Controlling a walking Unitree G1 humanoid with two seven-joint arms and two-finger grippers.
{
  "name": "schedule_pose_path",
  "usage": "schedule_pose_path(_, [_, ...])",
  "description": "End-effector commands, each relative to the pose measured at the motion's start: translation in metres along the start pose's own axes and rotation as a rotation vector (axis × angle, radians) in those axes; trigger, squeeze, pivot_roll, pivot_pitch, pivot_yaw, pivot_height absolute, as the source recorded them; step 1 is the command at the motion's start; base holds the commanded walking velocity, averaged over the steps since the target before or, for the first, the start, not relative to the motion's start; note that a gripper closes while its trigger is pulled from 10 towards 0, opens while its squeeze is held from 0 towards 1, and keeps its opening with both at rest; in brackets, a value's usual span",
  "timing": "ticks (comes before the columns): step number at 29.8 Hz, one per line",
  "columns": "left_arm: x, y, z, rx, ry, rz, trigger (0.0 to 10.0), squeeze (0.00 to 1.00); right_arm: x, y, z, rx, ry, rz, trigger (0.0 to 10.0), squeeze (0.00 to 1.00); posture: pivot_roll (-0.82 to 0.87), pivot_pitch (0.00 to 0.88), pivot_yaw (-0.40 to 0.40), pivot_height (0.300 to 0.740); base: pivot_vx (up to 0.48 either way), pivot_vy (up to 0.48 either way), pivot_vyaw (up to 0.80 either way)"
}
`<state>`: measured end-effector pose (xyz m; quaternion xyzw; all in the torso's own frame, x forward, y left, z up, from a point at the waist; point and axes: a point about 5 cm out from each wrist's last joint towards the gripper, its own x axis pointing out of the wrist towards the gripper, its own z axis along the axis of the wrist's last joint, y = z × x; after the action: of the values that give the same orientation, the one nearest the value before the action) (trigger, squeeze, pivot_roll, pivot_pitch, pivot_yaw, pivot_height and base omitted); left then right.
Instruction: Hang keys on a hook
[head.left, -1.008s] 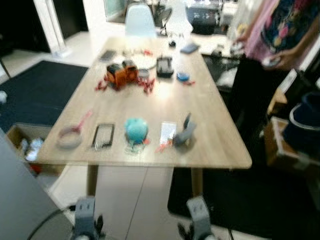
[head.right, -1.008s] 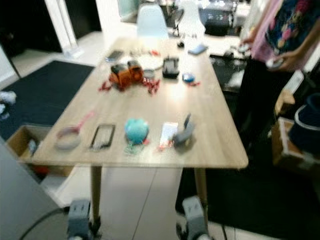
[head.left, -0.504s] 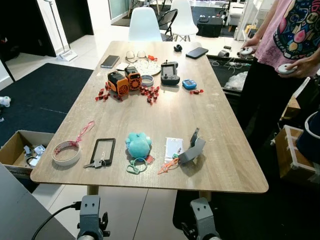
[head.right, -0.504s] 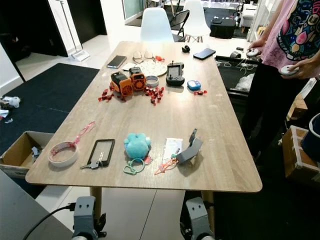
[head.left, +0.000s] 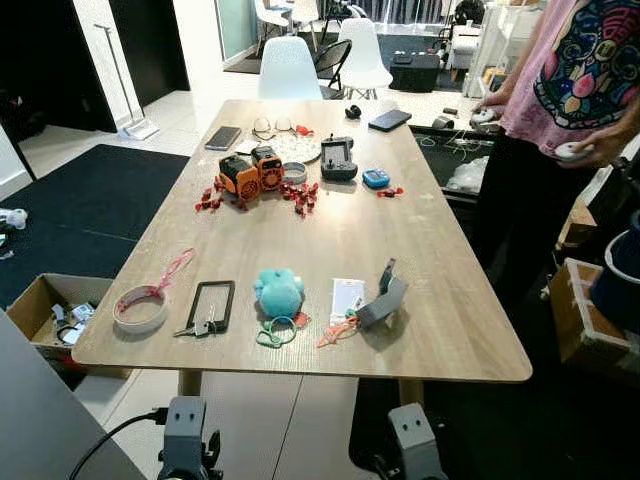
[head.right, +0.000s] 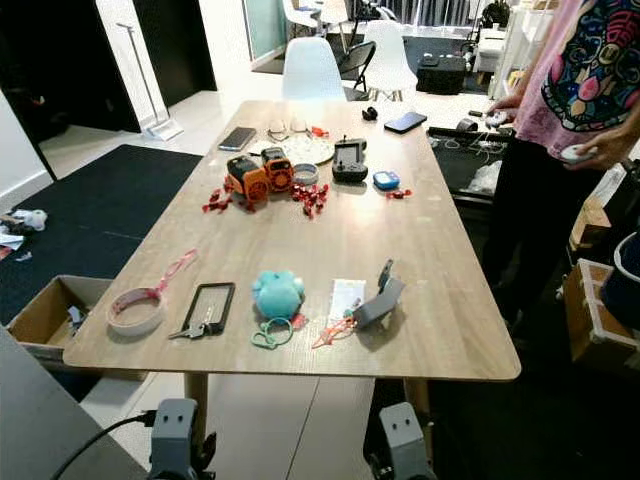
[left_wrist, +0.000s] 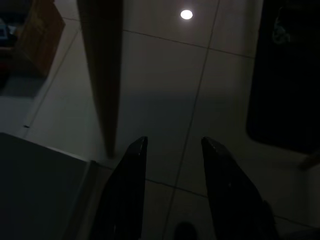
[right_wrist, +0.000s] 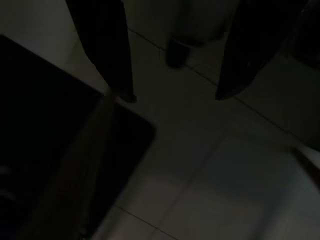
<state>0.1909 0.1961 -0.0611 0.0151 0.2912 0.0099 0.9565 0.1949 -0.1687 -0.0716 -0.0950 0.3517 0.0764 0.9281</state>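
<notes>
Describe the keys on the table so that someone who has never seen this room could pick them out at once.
Start at the long wooden table and go to its near edge, towards the robot's left. There, between a roll of tape and a teal plush toy, lies a black rectangular frame. The keys are the small silver bunch at its near end, the only metal there.

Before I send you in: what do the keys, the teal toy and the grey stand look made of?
Keys: likely metal, silvery glint. Teal toy: seems plush fabric, rounded, matte, fuzzy outline. Grey stand: probably matte hard plastic, angular with flat faces.
</notes>
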Motion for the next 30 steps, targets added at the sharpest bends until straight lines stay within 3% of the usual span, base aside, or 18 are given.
schedule_pose_path(1, [-0.003, 0.011, -0.003, 0.033, 0.005, 0.026, 10.0, 0.0, -0.003, -0.003, -0.009, 0.005, 0.036, -0.03, 10.0, 0.0, 0.04, 0.026, 0.017, 0.74, 0.0, 0.0, 0.0])
schedule_pose_path(6, [-0.021, 0.035, -0.019, 0.071, 0.013, 0.088, 10.0, 0.04, -0.013, -0.036, -0.02, 0.009, 0.034, -0.203, 10.0, 0.0, 0.04, 0.031, 0.023, 0.74, 0.0, 0.0, 0.0])
schedule_pose_path(15, [-0.037, 0.05, -0.029, 0.027, -0.011, 0.103, 10.0, 0.0, -0.023, -0.067, -0.021, 0.015, -0.007, -0.331, 10.0, 0.0, 0.03, 0.038, 0.018, 0.74, 0.0, 0.0, 0.0])
schedule_pose_path(22, [-0.041, 0.054, -0.03, 0.055, -0.036, 0.075, 10.0, 0.0, -0.025, -0.08, -0.013, 0.031, -0.06, -0.382, 10.0, 0.0, 0.03, 0.045, 0.012, 0.74, 0.0, 0.0, 0.0])
schedule_pose_path(30, [-0.041, 0.051, -0.032, 0.082, -0.021, 0.034, 10.0, 0.0, -0.023, -0.075, -0.007, 0.014, -0.111, -0.328, 10.0, 0.0, 0.03, 0.043, 0.012, 0.74, 0.0, 0.0, 0.0])
